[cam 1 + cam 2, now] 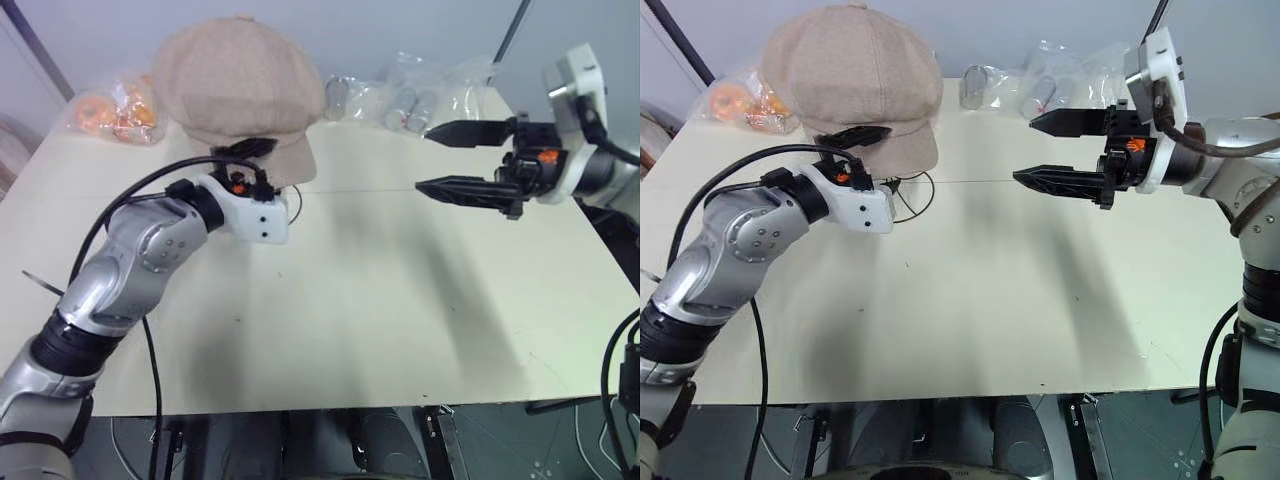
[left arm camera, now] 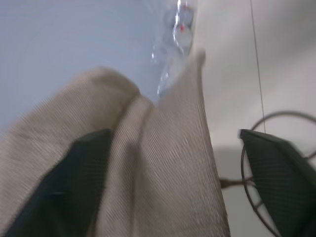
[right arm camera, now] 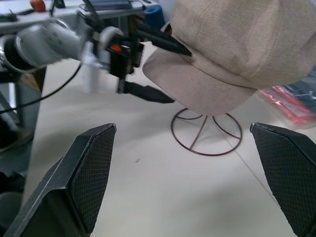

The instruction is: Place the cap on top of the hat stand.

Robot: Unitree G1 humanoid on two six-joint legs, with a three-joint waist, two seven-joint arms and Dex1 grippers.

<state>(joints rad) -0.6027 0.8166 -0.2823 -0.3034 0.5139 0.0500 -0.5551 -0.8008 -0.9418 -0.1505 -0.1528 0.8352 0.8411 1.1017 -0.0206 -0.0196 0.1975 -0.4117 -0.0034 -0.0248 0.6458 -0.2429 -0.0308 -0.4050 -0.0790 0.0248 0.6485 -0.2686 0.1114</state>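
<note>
Black fingers (image 2: 74, 182) of the left gripper (image 3: 150, 69) are straddling the cap's (image 1: 240, 85) brim, jaws apart. That cap is still sitting on the hat stand (image 3: 206, 132); the jaws are just closing on it.

The right gripper (image 1: 1065, 150) is hanging wide open, well apart.

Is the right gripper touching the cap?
Apart. The left eye view shows bare table between the right gripper and the cap; the right wrist view shows its open fingers well short of the cap.

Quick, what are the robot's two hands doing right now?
Left gripper: open, fingers either side of the cap's brim, not clamped.
Right gripper: open, holding nothing.
</note>
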